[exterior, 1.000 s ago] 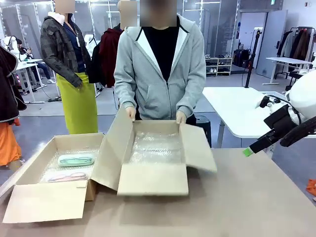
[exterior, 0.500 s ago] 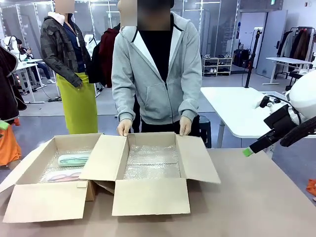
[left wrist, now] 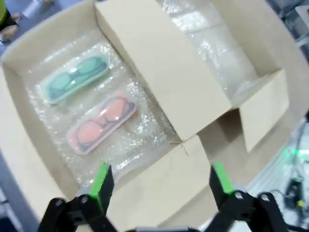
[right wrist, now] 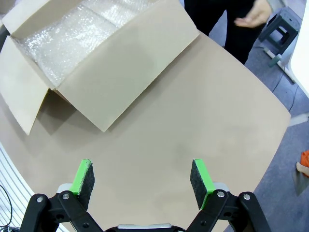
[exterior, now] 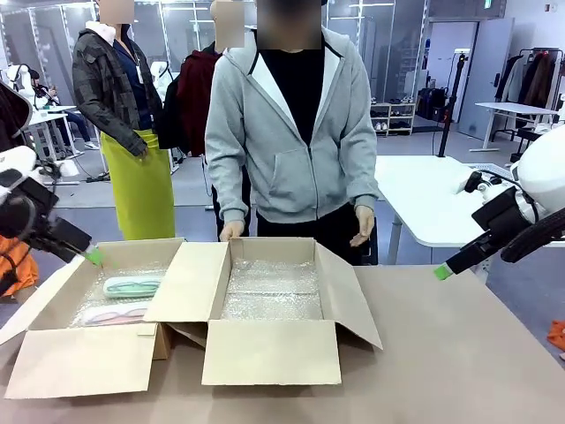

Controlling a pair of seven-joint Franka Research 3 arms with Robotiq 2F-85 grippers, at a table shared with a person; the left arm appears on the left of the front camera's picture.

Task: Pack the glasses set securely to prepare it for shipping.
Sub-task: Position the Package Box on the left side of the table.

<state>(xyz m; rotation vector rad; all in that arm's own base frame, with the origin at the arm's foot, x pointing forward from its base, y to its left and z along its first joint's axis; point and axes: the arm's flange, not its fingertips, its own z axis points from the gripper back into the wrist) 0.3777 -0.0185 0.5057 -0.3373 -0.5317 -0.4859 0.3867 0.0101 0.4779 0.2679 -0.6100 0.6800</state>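
— Two cardboard boxes stand on the counter, both lined with bubble wrap. Location of the glasses set?

— Left box, lower left of frame: mint green case lies above pink case, just apart.

— Claws?

— Left claw hovers over that box, jaws spread, holding nothing. Right claw at right edge, likewise spread over bare counter.

— The person?

— One hand on the middle box.

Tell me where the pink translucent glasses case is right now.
The pink translucent glasses case lies on bubble wrap inside the left cardboard box in the front view, just nearer the robot than the mint green translucent glasses case, below the left gripper.
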